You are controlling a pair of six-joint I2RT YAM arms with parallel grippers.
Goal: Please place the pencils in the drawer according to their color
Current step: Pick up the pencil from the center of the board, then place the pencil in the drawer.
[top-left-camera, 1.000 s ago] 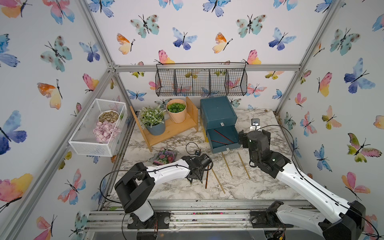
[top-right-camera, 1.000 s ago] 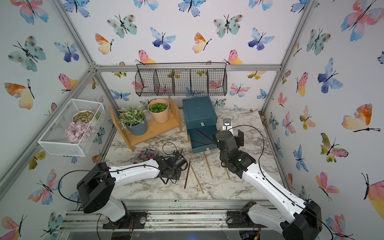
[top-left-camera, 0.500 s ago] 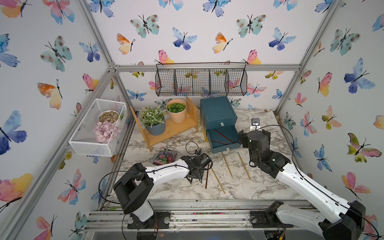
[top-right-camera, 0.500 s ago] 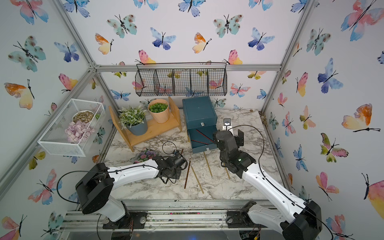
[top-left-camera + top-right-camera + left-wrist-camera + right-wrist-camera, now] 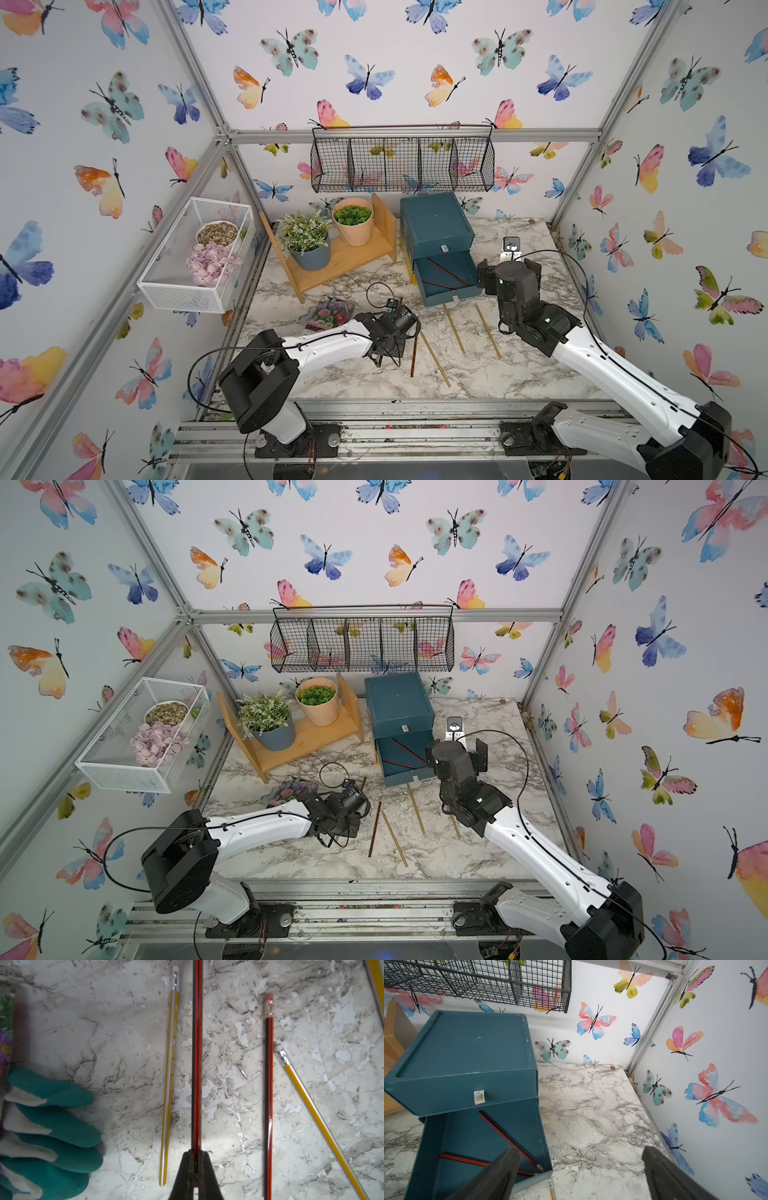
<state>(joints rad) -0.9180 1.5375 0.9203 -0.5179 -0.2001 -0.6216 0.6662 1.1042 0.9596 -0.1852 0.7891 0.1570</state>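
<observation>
The left tool [image 5: 195, 1157] is clenched on a red-and-black striped pencil [image 5: 196, 1053]. Its two black fingers pinch the shaft near one end, and the rest of the pencil runs straight out ahead of them over the white-and-grey marbled surface [image 5: 104, 1032]. The held pencil looks thicker than those lying around it, but whether it is clear of the surface cannot be told. On one side of it lies a yellow pencil with a white eraser [image 5: 170, 1076]. On the other lies a second red-and-black pencil with a pink eraser [image 5: 269, 1095]. Just beyond that is a slanting yellow pencil [image 5: 311, 1109] whose eraser end almost touches it. A teal-and-white fabric glove [image 5: 52, 1122] lies well apart from the pencils.

The right tool [image 5: 581, 1169] is spread wide and holds nothing. It hangs beside the front corner of the open drawer [image 5: 471, 1136] nearer the right arm, with one finger [image 5: 500, 1172] showing in front of that corner and the other over bare marble. The drawer belongs to a boxy dark teal chest [image 5: 434, 220] at the back of the surface, and it sits just beneath the closed top drawer [image 5: 446, 1093]. Two red-and-black pencils lie in it: a slanting one [image 5: 506, 1138] across the floor and a flatter one [image 5: 467, 1160] near the front wall. In a top view, a gold pencil [image 5: 454, 330] and another gold pencil [image 5: 488, 332] lie on the surface just in front of the drawer.
</observation>
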